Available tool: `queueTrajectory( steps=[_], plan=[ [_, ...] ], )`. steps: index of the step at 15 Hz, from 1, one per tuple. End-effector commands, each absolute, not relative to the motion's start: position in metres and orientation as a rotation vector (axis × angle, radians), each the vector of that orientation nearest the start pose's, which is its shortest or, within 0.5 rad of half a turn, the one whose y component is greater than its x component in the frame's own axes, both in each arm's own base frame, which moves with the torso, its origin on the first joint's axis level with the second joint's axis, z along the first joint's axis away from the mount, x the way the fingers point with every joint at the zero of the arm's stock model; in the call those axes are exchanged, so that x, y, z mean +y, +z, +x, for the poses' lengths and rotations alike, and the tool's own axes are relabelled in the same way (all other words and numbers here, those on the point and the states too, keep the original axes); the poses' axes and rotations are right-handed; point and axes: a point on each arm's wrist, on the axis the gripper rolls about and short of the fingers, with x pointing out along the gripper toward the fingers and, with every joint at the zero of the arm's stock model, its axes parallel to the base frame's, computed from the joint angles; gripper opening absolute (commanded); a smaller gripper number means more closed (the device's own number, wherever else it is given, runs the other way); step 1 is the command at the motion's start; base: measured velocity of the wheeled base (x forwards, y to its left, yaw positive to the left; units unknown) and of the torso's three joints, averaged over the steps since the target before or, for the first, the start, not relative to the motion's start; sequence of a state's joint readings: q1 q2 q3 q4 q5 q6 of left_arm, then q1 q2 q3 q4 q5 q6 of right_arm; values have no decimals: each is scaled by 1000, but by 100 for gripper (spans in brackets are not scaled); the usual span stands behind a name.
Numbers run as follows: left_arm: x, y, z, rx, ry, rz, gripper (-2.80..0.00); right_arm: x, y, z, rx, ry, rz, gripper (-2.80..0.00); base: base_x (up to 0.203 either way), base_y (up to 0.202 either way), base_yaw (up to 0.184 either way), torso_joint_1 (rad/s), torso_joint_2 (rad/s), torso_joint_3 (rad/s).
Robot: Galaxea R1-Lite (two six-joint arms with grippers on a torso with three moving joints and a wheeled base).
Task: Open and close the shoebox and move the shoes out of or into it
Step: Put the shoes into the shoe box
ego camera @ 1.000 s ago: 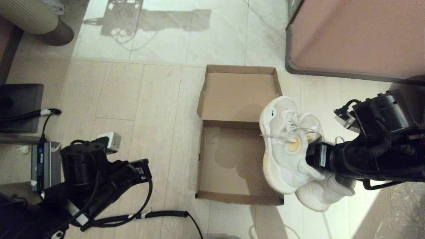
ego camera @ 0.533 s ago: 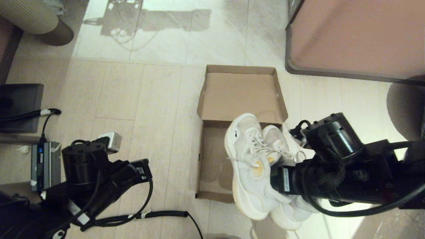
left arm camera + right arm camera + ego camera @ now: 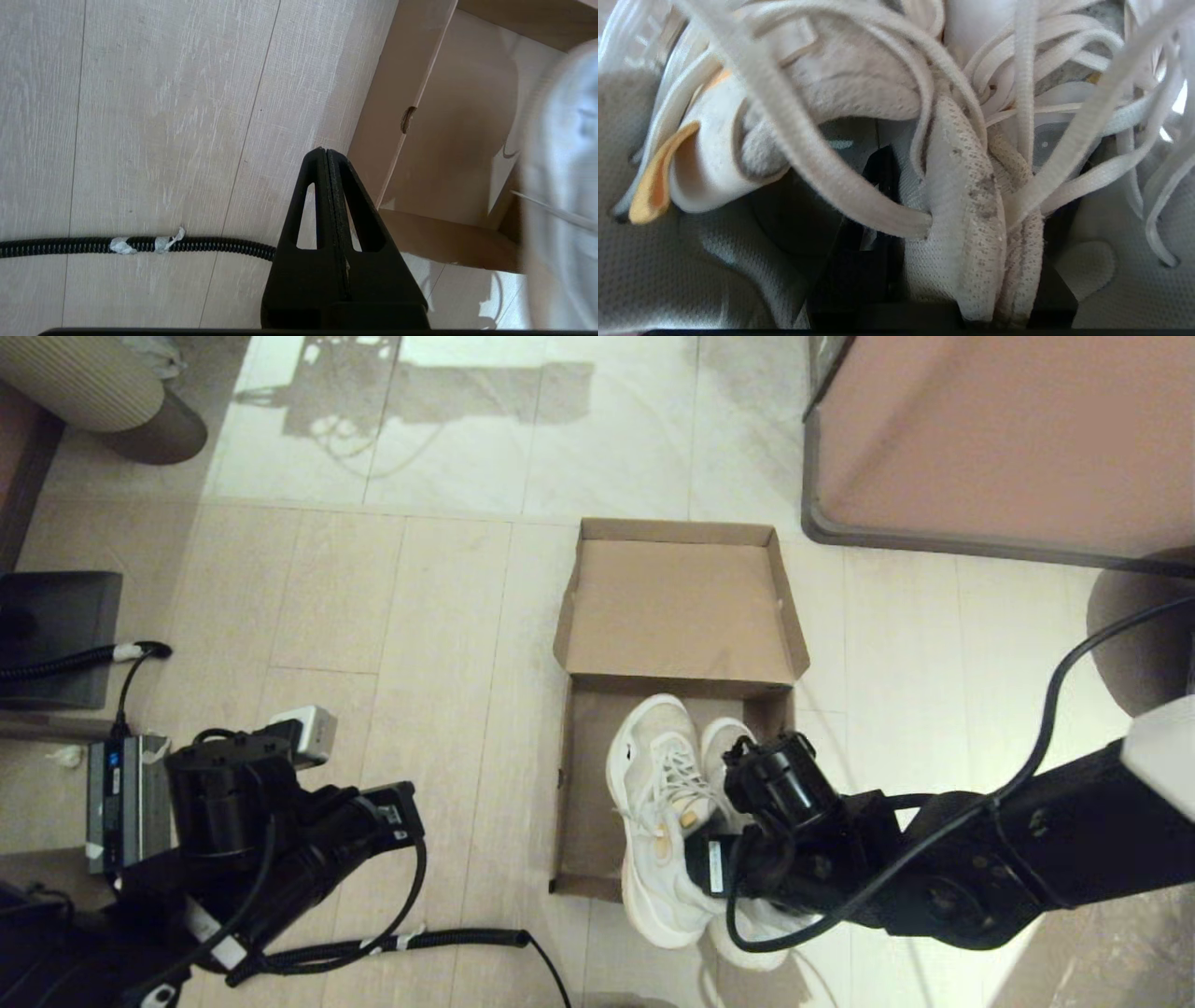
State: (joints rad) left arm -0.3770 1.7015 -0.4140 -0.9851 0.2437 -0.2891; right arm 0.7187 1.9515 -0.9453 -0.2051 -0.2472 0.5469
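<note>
The brown cardboard shoebox [image 3: 563,784] lies open on the floor, its lid [image 3: 677,607] folded flat at the far side. The pair of white sneakers [image 3: 653,803] hangs over the right half of the box base, toes toward the lid and heels past the near wall. My right gripper [image 3: 971,210] is shut on the two shoes' inner collars, pressed together amid the laces; one dark finger [image 3: 878,177] shows beside the fabric. My left gripper [image 3: 325,151] is shut on nothing, held high, out to the left of the box, with the left arm [image 3: 280,821] parked at the lower left.
A black corrugated cable [image 3: 448,941] runs across the floor in front of the box. A grey power unit [image 3: 126,798] and a dark block [image 3: 56,635] sit at the left. A large pinkish cabinet [image 3: 1008,439] stands at the far right.
My right arm has carried the two sneakers leftward and downward, from beside the box's right wall to over the box base. The left arm has stayed put.
</note>
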Motion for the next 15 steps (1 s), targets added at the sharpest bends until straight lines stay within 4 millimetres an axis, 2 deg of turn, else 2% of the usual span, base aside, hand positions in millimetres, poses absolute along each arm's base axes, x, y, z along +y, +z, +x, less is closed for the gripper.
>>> queueTrajectory(
  steps=[1, 6, 15],
  plan=[
    [-90, 122, 242, 295, -88, -200, -280, 230, 62, 269, 844, 220, 97, -280, 0, 0, 0, 0, 0, 0],
    [-88, 121, 238, 303, -86, -202, -280, 240, 21, 289, 755, 200, 3, -280, 0, 0, 0, 0, 0, 0],
    [-90, 119, 234, 312, -100, -197, -280, 250, -20, 315, 645, 136, -30, -280, 0, 0, 0, 0, 0, 0]
  ],
)
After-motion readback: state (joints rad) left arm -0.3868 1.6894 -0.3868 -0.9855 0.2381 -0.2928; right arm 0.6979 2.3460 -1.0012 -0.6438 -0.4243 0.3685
